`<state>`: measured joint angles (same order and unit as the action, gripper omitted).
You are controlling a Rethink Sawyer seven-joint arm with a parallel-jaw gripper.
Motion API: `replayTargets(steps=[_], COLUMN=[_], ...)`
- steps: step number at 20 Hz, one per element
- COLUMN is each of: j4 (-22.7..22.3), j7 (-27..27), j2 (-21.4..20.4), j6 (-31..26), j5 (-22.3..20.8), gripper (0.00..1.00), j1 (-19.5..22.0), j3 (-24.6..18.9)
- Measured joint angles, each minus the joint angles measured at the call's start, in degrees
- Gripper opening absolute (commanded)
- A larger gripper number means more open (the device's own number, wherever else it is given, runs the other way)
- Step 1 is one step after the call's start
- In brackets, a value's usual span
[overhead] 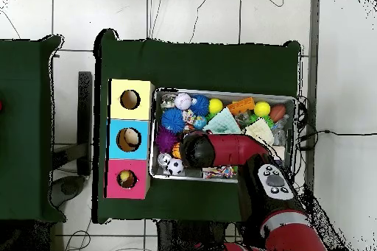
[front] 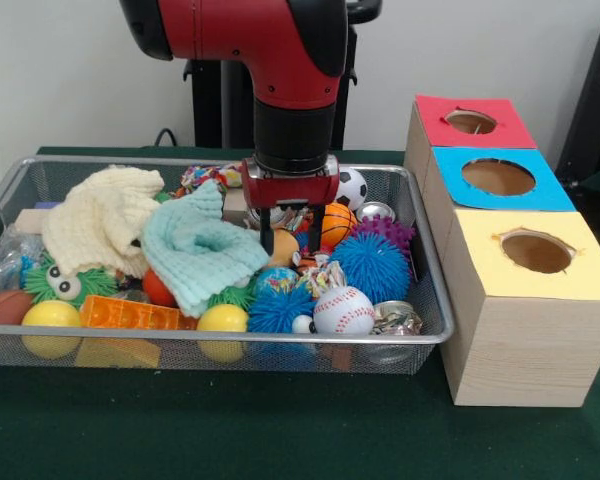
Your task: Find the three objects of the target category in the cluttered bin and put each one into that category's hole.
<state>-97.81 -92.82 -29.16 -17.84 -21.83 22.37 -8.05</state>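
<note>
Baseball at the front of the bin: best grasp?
Come straight down on the baseball and pinch across its widest part. It is round, lies on top of the clutter and its upper half is bare. Side approaches look blocked: blue spiky balls crowd it and the bin rim runs close.

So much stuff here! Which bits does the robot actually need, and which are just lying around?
Needed: the bin, the red hole, the gripper reaching into the bin.

Lying around: blue hole, yellow hole, cream cloth, mint cloth.
</note>
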Motion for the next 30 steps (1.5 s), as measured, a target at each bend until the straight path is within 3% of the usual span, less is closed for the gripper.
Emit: replayTargets(steps=[7,30], j4=[-0.01,-0.36], j7=[0.01,0.01], j2=[0.88,1.40], j6=[3.85,4.76], j5=[0.78,5.89], gripper=[1.00,1.00], j1=[-0.77,-1.49], j3=[0.50,1.52])
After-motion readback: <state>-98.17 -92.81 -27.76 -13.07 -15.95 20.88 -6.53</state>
